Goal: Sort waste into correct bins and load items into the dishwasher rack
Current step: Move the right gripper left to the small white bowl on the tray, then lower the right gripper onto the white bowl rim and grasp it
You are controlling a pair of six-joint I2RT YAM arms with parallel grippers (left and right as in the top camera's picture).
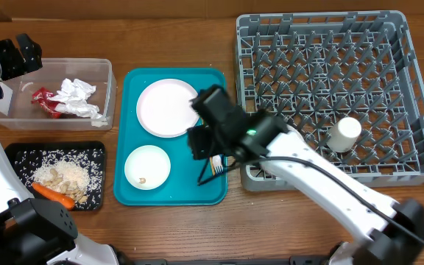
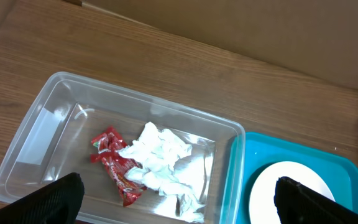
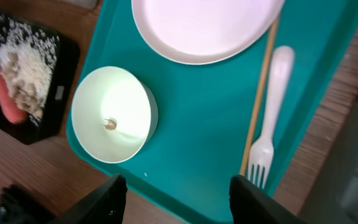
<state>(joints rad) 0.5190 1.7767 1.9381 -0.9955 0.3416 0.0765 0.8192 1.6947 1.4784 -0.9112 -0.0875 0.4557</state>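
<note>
Two pincers hold nothing. The right pincer [image 3: 182, 205], jaws partly apart, hovers over the teal rectangular serving tray [image 3: 204, 137], near the white plastic fork [image 3: 271, 118] and thin wooden stick [image 3: 260, 99] lying side by side. Also on the tray are a small white bowl [image 3: 114, 115] and a large white round plate [image 3: 204, 25]. The left pincer [image 2: 179, 208], jaws wide, hangs above the clear rectangular plastic tub [image 2: 42, 124], which holds a red wrapper [image 2: 114, 165] and a crumpled white napkin [image 2: 160, 155]. A small white cup [image 1: 344, 134] lies in the large grey plastic rack [image 1: 418, 96].
</note>
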